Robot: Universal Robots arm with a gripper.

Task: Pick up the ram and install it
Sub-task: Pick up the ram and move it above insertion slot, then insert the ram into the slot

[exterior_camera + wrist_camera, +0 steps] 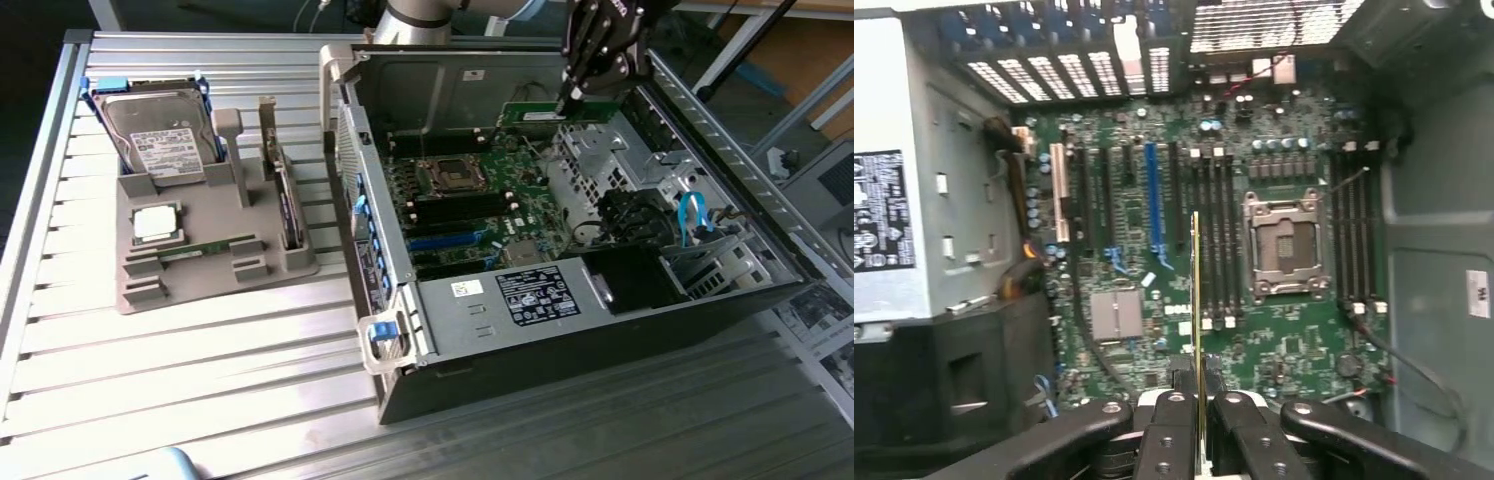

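- Claw (571, 98) is gripping the ram (541, 114), with the fingers closed on the stick's upper long edge. That is probably so the contact edge is hanging free, facing down.
- The ram is hanging above the open computer case (561, 330), over the far part of the motherboard (487, 215). It is looking clear of the board and not seated in anything.
- Wrist view: the ram (1196, 300) is showing edge-on as a thin line rising from between the claw (1199, 412) fingers. It is running parallel to the black memory slots (1219, 235) beside the processor socket (1284, 245). My read is that this alignment is deliberate, with stick and slots sharing one direction.
- The case is lying on its side with the panel off, so the board is facing up and the arm is reaching it from above.
- At the exterior view's left, a grey holder (147, 285) is sitting on the slatted bench (200, 380), well apart from the case. It is carrying the hard drive (160, 140), propped upright, and the square processor chip (156, 222), lying flat. Each part is resting in its own seat, probably for easy grasping.
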